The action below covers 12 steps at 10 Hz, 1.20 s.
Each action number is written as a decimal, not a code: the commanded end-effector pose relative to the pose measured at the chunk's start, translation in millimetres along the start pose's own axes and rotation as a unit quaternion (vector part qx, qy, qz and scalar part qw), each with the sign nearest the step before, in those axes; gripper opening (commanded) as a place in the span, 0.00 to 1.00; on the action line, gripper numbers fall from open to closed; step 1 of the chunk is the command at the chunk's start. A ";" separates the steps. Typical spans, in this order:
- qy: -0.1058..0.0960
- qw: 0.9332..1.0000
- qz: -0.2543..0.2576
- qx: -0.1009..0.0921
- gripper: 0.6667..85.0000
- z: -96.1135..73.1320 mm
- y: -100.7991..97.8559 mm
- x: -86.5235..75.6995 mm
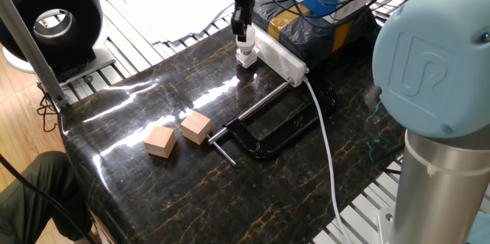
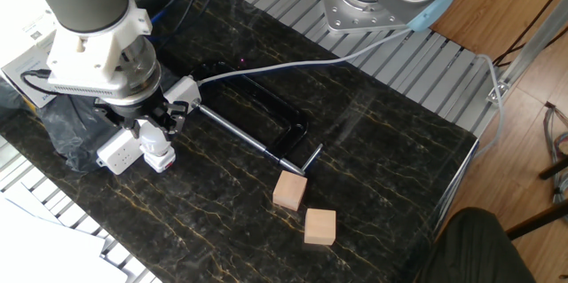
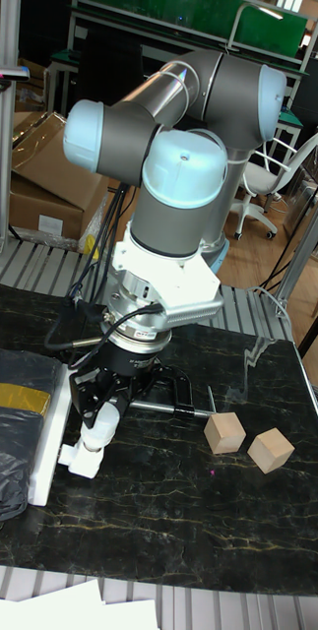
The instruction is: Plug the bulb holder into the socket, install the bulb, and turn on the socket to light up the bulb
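1. My gripper [image 2: 153, 137] points straight down over the end of the socket [image 1: 280, 54], at the far edge of the dark marble table [image 1: 153, 190]
2. My fingers [image 3: 88, 396] are closed on the bulb [image 3: 98, 426], which stands upright between them with its white base downward
3. The bulb sits directly on top of the holder [image 2: 162, 160]; whether it is fully seated in the holder's opening I cannot tell
4. The holder, a small white cube with a red mark on its side, is against the long side of the socket, by its end outlet [image 2: 119, 152]
5. The socket lies flat along the table edge, beside a black plastic-wrapped bundle [image 1: 314, 24]; its white cable [image 1: 325, 141] runs off toward the front of the table
6. A black C-clamp [image 1: 264, 128] lies flat on the table, near the socket, with the cable crossing over it
7. Two tan wooden cubes [image 1: 178, 135] sit just beside each other near the clamp's screw handle, well apart from my gripper
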<state>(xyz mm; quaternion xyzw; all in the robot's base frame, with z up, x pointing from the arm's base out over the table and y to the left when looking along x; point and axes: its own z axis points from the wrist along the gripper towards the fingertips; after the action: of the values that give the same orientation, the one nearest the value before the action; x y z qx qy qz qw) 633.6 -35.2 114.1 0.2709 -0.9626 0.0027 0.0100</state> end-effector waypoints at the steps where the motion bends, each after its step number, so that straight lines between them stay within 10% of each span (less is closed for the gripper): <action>1: -0.005 1.000 0.031 -0.005 0.00 -1.0 2.0 -2.5; 4: 0.002 0.999 0.045 -0.006 0.04 -1.4 3.6 -0.8; 12: -0.007 1.000 -0.012 -0.019 0.55 -0.3 8.1 -2.5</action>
<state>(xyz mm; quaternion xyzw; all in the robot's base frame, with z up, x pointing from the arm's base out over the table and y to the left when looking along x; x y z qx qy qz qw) 631.0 -29.3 113.8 0.2723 -0.9621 -0.0095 0.0133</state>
